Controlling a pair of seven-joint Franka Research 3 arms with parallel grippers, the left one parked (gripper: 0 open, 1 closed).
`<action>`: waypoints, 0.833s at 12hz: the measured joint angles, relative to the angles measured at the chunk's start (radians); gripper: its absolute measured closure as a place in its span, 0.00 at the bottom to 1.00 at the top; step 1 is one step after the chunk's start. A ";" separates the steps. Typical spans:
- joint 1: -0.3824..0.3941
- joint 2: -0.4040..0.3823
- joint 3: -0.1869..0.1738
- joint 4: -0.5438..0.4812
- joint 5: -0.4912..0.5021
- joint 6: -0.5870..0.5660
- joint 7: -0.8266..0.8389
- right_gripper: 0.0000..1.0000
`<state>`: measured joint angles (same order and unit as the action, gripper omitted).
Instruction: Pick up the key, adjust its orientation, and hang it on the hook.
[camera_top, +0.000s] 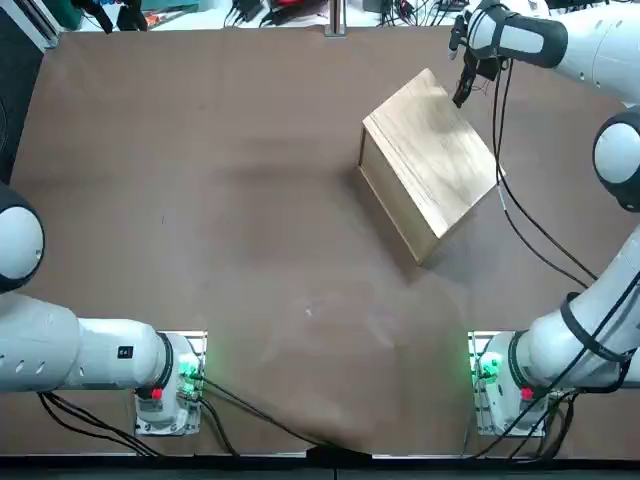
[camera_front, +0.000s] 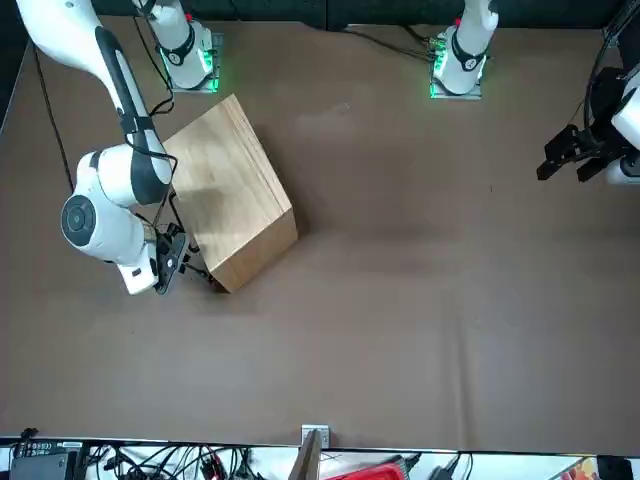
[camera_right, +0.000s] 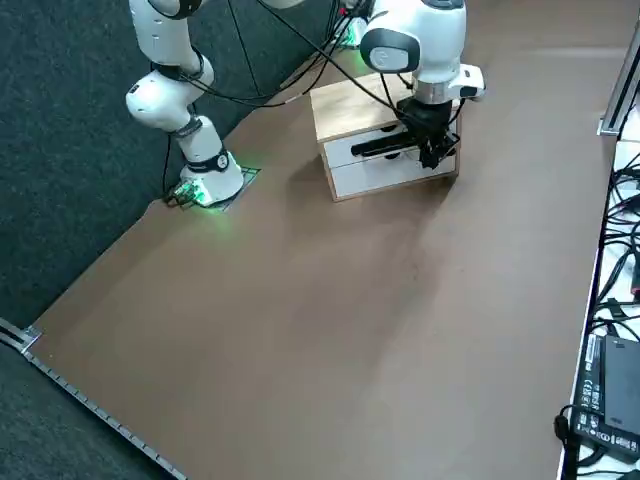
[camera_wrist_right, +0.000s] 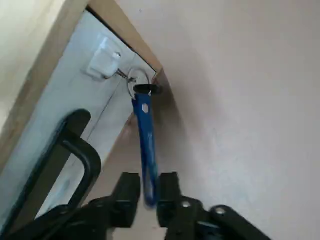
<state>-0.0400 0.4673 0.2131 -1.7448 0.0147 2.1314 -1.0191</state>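
The key (camera_wrist_right: 145, 130) is a blue strap on a small metal ring. In the right wrist view its ring (camera_wrist_right: 139, 80) sits at the tip of the white hook (camera_wrist_right: 105, 62) on the wooden box's pale front face; I cannot tell whether the ring is over the hook. My right gripper (camera_wrist_right: 148, 195) is shut on the strap's free end, fingers (camera_wrist_right: 127, 192) on either side. From above, the gripper (camera_top: 462, 95) is at the far right corner of the wooden box (camera_top: 430, 165). In the side view it (camera_right: 432, 150) hangs in front of the box face.
A black handle (camera_wrist_right: 75, 150) runs along the box front (camera_right: 385, 147) beside the gripper. Black cables trail from the right arm (camera_top: 520, 220) past the box. Cables and clutter (camera_top: 270, 12) lie beyond the table's far edge.
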 joint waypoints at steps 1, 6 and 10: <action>0.000 0.000 0.000 0.000 0.000 0.000 0.000 0.74; -0.014 0.000 -0.001 0.005 0.028 0.000 -0.092 0.15; -0.071 0.000 -0.004 0.049 0.077 0.000 -0.202 0.00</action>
<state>-0.1105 0.4672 0.2088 -1.6956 0.0913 2.1311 -1.2213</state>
